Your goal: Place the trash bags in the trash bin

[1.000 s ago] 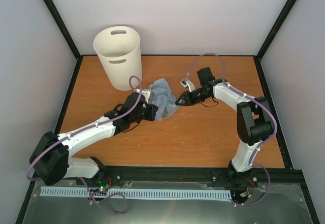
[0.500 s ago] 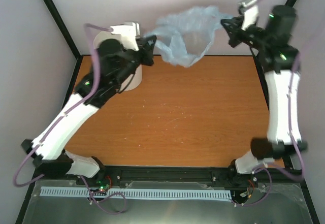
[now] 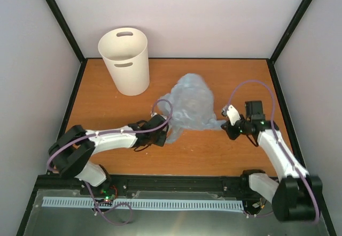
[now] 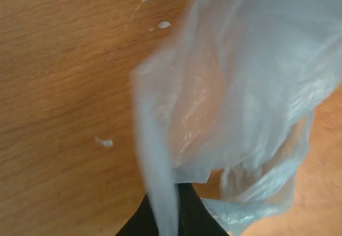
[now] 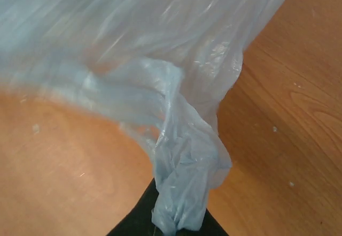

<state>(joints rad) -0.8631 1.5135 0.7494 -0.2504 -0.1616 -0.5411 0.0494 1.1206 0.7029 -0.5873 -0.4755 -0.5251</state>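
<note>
The pale-blue trash bag (image 3: 189, 106) is puffed up low over the middle of the table, stretched between my two grippers. My left gripper (image 3: 164, 136) is shut on its left edge; a strip of bag (image 4: 160, 193) runs between its black fingers. My right gripper (image 3: 226, 127) is shut on the bag's right edge, bunched plastic (image 5: 187, 193) between its fingers. The off-white trash bin (image 3: 125, 60) stands upright at the table's back left, apart from the bag and both grippers.
The wooden table (image 3: 133, 155) is enclosed by grey walls with black corner posts (image 3: 59, 19). A black rail (image 3: 176, 182) runs along the near edge.
Both arms came down from high above the back of the table, bringing the bag down to just over the table's middle. Both grippers kept hold.
</note>
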